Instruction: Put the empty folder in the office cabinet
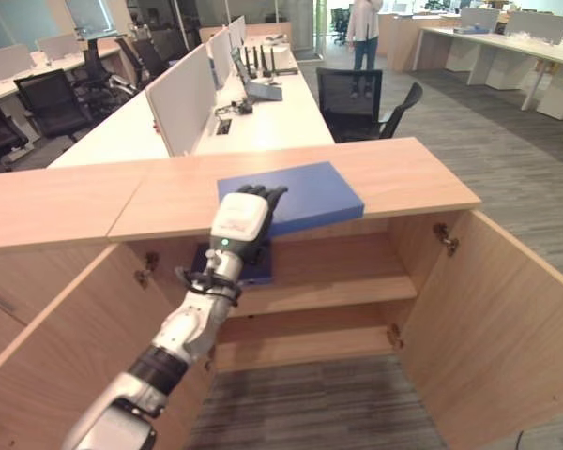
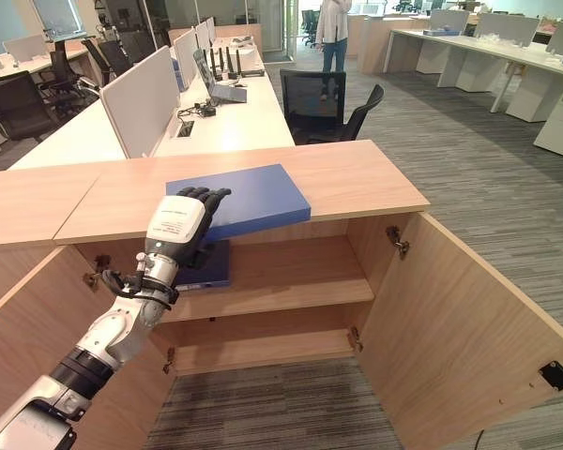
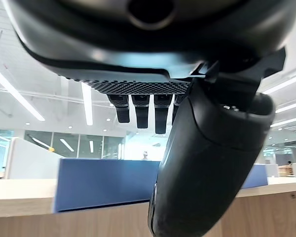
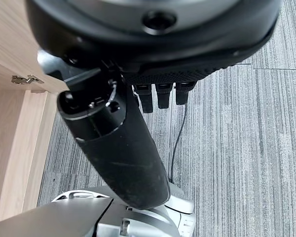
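Note:
A flat blue folder (image 1: 305, 197) lies on the wooden top of the office cabinet (image 1: 403, 173), its near edge jutting a little over the front. My left hand (image 1: 239, 220) is raised in front of the folder's near left corner. Its straight fingers (image 1: 261, 194) reach over that corner, and the hand is open. The left wrist view has the folder (image 3: 103, 180) just below those fingers (image 3: 138, 111). My right hand (image 4: 113, 143) hangs open above grey carpet beside a cabinet door.
Both cabinet doors (image 1: 507, 309) stand wide open. A darker blue folder (image 1: 258, 267) lies on the upper shelf (image 1: 338, 272) behind my left wrist. Behind the cabinet are desks, a black office chair (image 1: 357, 103) and a standing person (image 1: 363, 37).

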Robot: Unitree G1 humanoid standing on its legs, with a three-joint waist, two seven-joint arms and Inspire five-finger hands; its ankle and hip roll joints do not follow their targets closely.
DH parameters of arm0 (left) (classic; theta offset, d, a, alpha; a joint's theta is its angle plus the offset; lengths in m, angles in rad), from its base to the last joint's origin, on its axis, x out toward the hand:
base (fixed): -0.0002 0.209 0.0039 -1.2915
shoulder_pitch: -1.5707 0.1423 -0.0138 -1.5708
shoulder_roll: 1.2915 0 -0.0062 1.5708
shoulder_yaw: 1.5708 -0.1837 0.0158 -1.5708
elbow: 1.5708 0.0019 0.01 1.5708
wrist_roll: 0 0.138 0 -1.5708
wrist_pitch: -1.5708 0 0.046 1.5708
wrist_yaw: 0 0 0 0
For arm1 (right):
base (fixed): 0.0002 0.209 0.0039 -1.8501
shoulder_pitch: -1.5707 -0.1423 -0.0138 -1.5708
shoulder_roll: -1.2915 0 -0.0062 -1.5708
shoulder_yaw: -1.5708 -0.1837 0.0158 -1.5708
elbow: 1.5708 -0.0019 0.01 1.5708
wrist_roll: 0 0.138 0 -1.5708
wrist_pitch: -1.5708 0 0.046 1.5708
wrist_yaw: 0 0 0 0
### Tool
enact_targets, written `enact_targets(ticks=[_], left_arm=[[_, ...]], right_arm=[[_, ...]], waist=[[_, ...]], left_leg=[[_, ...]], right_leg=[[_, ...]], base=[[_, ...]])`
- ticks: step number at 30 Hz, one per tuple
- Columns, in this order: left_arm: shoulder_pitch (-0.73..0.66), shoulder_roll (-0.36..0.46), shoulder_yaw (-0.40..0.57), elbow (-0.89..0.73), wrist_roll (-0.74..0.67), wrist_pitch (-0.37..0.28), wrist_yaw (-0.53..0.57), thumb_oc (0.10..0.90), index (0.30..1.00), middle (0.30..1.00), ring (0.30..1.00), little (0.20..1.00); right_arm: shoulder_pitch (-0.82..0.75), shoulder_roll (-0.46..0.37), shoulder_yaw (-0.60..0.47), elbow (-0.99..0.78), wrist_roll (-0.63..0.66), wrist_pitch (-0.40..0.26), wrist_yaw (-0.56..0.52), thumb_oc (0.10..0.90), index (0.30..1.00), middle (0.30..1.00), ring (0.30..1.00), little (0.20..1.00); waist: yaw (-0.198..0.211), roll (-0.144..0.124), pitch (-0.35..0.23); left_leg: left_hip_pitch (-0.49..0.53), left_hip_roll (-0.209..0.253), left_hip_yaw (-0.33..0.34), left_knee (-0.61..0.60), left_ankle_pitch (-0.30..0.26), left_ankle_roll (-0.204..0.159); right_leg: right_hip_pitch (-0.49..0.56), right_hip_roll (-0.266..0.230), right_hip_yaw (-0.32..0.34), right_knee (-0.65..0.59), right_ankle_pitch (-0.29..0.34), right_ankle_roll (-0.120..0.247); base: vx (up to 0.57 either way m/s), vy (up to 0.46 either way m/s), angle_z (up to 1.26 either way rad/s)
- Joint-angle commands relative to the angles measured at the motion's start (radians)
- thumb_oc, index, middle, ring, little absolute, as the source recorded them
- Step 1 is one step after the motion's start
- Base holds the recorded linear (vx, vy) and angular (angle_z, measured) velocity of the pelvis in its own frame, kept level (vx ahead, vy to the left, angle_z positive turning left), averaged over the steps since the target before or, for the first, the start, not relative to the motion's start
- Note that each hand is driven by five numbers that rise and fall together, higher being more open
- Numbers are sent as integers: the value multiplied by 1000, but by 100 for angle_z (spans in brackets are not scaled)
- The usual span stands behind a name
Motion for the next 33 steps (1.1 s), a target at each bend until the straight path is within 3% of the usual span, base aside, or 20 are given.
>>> enact_targets(ticks=[1, 24, 25, 26, 27, 28, 33], left_arm=[[-248, 27, 96, 55, 22, 10, 71, 800, 900, 900, 900, 900], [-353, 55, -2, 351, 29, 77, 27, 800, 900, 900, 900, 900], [-357, 57, -7, 361, 31, 78, 25, 717, 775, 775, 775, 775], [-356, 60, -8, 369, 32, 79, 24, 717, 775, 775, 775, 775], [-356, 62, -10, 378, 33, 80, 24, 456, 385, 385, 385, 385], [-357, 62, -10, 379, 33, 80, 24, 400, 300, 300, 300, 300], [-370, 70, -27, 421, 38, 88, 31, 400, 300, 300, 300, 300]], right_arm=[[-50, 19, 25, 46, -19, -9, 8, 800, 900, 900, 900, 900], [-32, 8, 30, 33, -4, -9, 19, 800, 900, 900, 900, 900], [-32, 9, 30, 33, -3, -9, 19, 800, 900, 900, 900, 900], [-31, 9, 29, 33, -2, -9, 20, 800, 900, 900, 900, 900], [-31, 9, 29, 34, -1, -9, 21, 800, 900, 900, 900, 900], [-31, 9, 29, 34, -1, -9, 21, 800, 900, 900, 900, 900], [-29, 9, 30, 36, 4, -13, 20, 800, 900, 900, 900, 900]], waist=[[-12, -48, -33], [-35, -43, -34], [-35, -43, -34], [-35, -42, -33], [-36, -42, -33], [-36, -42, -33], [-38, -40, -32]], left_leg=[[6, -10, -41, -6, -77, -39], [7, -13, -26, -6, -79, -39], [7, -14, -25, -6, -80, -38], [7, -14, -25, -6, -79, -38], [7, -14, -25, -6, -79, -38], [7, -14, -24, -6, -79, -38], [8, -15, -24, -6, -79, -37]], right_leg=[[71, -26, 20, 7, -95, 95], [65, -24, 33, 7, -91, 97], [65, -24, 33, 7, -91, 98], [65, -25, 32, 7, -91, 98], [64, -25, 32, 7, -91, 98], [64, -25, 33, 7, -91, 98], [63, -25, 33, 7, -90, 99]], base=[[-1, -1, -3], [0, 0, 0], [0, 0, 0], [0, 0, 0], [0, 0, 0], [0, 0, 0], [0, 0, 0]])
